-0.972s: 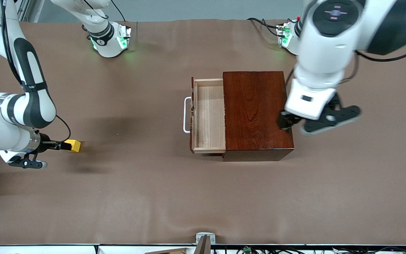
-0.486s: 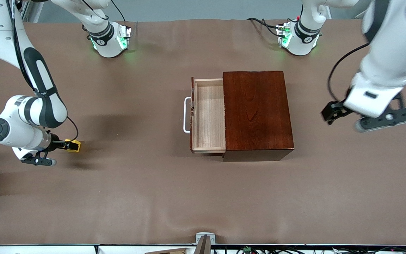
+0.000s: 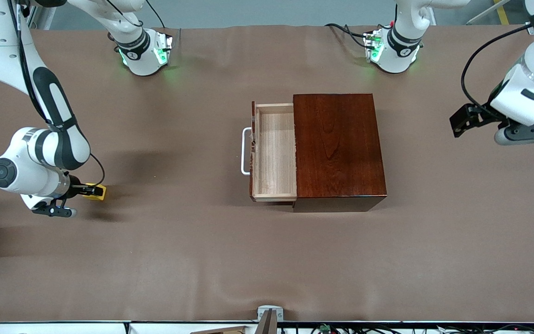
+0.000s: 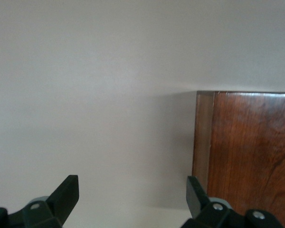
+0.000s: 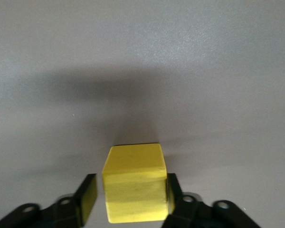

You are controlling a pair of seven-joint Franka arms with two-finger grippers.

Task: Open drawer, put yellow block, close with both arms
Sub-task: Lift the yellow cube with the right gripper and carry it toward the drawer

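The yellow block [image 3: 96, 191] sits on the brown table toward the right arm's end. My right gripper [image 3: 87, 190] is low around it. In the right wrist view the block [image 5: 134, 183] lies between the fingers: one finger [image 5: 173, 194] touches it, the other stands a little apart. The drawer [image 3: 274, 150] is pulled out of the dark box [image 3: 336, 148] and is empty, its white handle [image 3: 245, 151] toward the right arm's end. My left gripper [image 3: 458, 124] is open and empty over bare table toward the left arm's end; its wrist view shows it [image 4: 132, 192] beside the box corner [image 4: 247, 152].
A small grey fixture [image 3: 269, 313] sits at the table's edge nearest the camera. Cables [image 3: 348, 30] lie by the left arm's base. Bare brown table surrounds the box on all sides.
My left arm has swung from the box's end out toward the left arm's end of the table. My right arm has shifted slightly, its gripper staying at the yellow block.
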